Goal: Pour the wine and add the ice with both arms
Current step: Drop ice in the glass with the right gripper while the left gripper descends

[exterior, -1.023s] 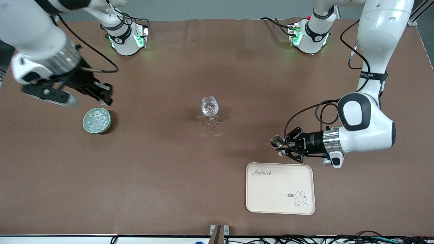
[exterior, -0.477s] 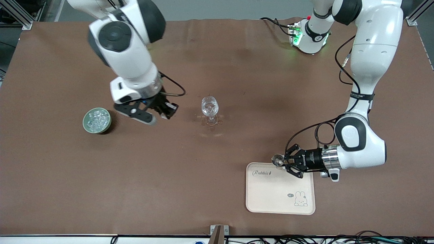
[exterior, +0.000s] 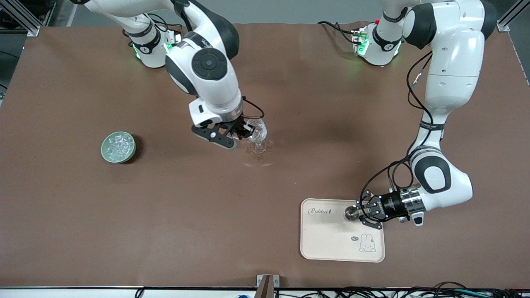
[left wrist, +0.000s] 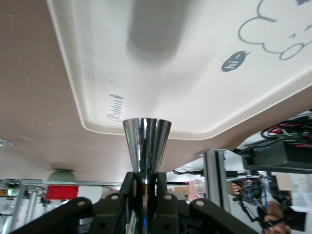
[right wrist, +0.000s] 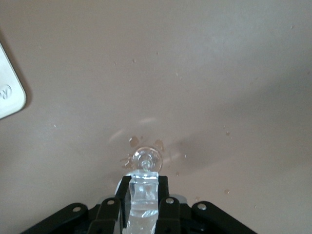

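Now the right gripper (exterior: 245,131), swung over from the ice bowl (exterior: 118,147), hangs above the glass (exterior: 257,133) clamping a cube (right wrist: 144,191), ready to drop; the left gripper (exterior: 359,214), pinching the steel cup (exterior: 351,213), has lowered over the tray (exterior: 327,240).

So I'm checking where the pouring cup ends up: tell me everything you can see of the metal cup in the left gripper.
The metal cup is small, shiny and chrome-like, a cone flaring to a round rim from a narrow waist. The left gripper is shut on that waist, holding it over the cream rabbit tray. It doesn't touch the tray.
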